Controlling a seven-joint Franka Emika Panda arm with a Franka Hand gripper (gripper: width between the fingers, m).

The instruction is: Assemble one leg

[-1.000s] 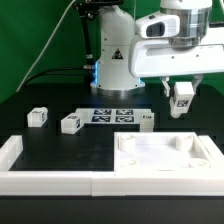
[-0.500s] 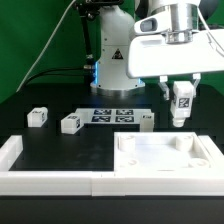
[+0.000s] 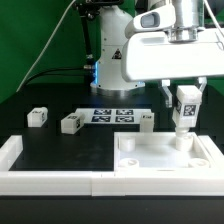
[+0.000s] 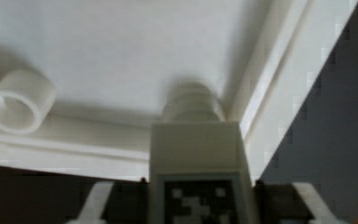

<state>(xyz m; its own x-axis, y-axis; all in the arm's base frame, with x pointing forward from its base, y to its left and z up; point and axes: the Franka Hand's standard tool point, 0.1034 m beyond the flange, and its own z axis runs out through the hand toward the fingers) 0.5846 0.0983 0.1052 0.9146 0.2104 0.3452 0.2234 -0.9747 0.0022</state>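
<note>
1. My claw [image 3: 186,96] is clenched on the leg [image 3: 184,118]. It pinches the upper part from both sides, and the leg hangs upright, straight down out of the claw.
2. The leg is a small white plastic post, square in section, smooth and matte. A black-and-white square tag sits on the face toward the exterior camera.
3. In the wrist view the end of the leg away from the claw steps down to a narrower, rounded peg [image 4: 192,100].
4. Directly beneath the claw lies the wide white panel [image 3: 160,158], a flat slab with a raised rim and moulded corner sockets. The leg's lower end is at the panel's rear corner on the exterior view's right. I cannot tell whether it touches.
5. The wrist view shows one short, tube-shaped socket [image 4: 16,100] standing on the panel floor, apart from the peg.
6. The table [image 3: 60,150] is flat, dull black. On it, lower than the claw and toward the exterior view's left, sit three similar blocks: a near post [image 3: 146,120], a middle post [image 3: 71,122] and a far post [image 3: 38,117].
7. The marker board [image 3: 112,115], thin and flat, lies between the near post and the middle post.
8. A chunky white angled rail [image 3: 50,180] runs along the table's front, well below the claw.
</note>
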